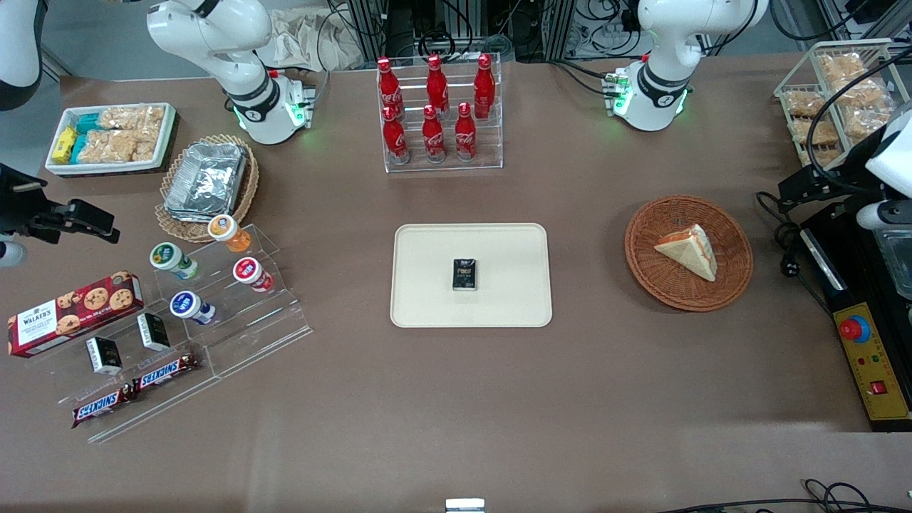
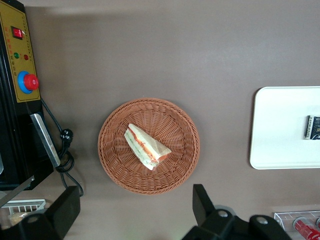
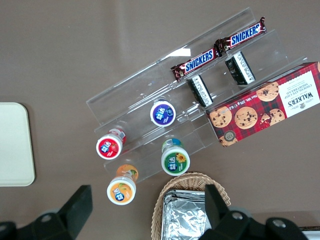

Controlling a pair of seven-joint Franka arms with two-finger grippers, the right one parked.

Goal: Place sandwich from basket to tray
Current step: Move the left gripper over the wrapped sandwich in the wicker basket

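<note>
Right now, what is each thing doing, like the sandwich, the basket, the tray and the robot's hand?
sandwich: lying in the basket, not held.
basket: on the table, holding only the sandwich.
tray: flat on the table, with a small dark packet on it.
hand: open, hovering above the basket, touching nothing.

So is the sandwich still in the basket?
Yes. The sandwich lies in the basket, untouched; the open gripper hovers above it.
</note>
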